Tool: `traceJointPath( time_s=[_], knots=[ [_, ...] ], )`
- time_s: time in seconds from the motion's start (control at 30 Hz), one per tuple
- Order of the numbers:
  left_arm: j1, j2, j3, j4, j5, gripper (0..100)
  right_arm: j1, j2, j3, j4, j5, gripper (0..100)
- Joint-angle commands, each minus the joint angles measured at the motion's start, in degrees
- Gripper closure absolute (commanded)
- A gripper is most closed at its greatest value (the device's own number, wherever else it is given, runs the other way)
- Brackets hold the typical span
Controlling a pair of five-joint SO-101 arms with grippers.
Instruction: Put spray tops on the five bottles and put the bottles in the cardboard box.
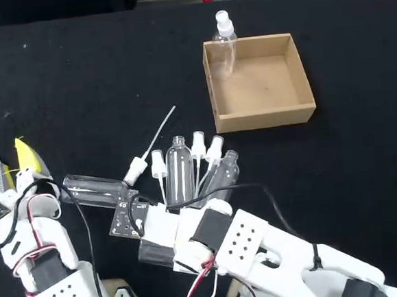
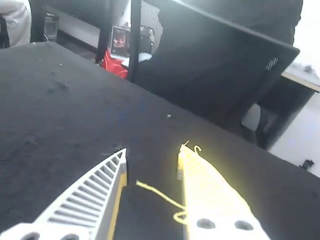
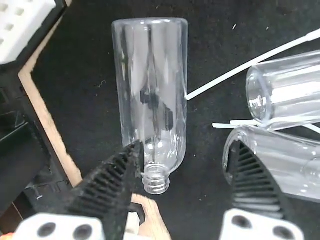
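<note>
Nearest us: right end effector (image 3: 185, 150), jaws apart about the open neck of a lying bottle (image 3: 150, 90); left end effector (image 2: 150, 155), jaws apart, empty. Next, black worktop (image 1: 76, 75); cardboard box (image 1: 265, 119), one capped bottle (image 1: 224, 43) at its far corner. Three more bare bottles (image 1: 179, 170) and four loose spray tops (image 1: 198, 145) crowd alongside. We judge a closing pinch could roll the round neck into them.

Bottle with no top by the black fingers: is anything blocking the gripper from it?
Nothing visible. The right gripper is open, and the capless bottle lies with its neck beside one finger; other bottles lie aside.
</note>
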Motion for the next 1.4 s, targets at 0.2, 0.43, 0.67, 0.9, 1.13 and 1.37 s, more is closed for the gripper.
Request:
traceJointPath(
  time_s=[0.2, 0.43, 0.67, 0.9, 1.13, 1.37],
  knots=[
    [-6.5, -0.4, 1.2, -4.0, 2.7, 84, -7.6, -1.6, 2.4, -3.4, 0.4, 73.3],
    [-6.5, -0.4, 1.2, -3.8, 3.1, 84, -7.6, -1.5, 7.0, -8.9, 0.4, 73.3],
    [-5.9, -0.4, 1.2, -3.7, 2.9, 84, -7.6, -1.5, 11.0, -12.9, 0.4, 73.3],
    [-5.9, -0.4, 1.2, -3.7, 2.8, 84, -7.6, -1.5, 12.9, -13.4, 0.8, 73.7],
    [-5.9, -0.4, 1.2, -3.7, 2.8, 84, -7.6, -1.5, 13.0, -12.8, 0.8, 73.9],
    [-5.9, -0.4, 1.2, -2.7, 3.0, 84, -7.5, -1.5, 13.0, -12.9, 0.8, 86.0]
  ],
)
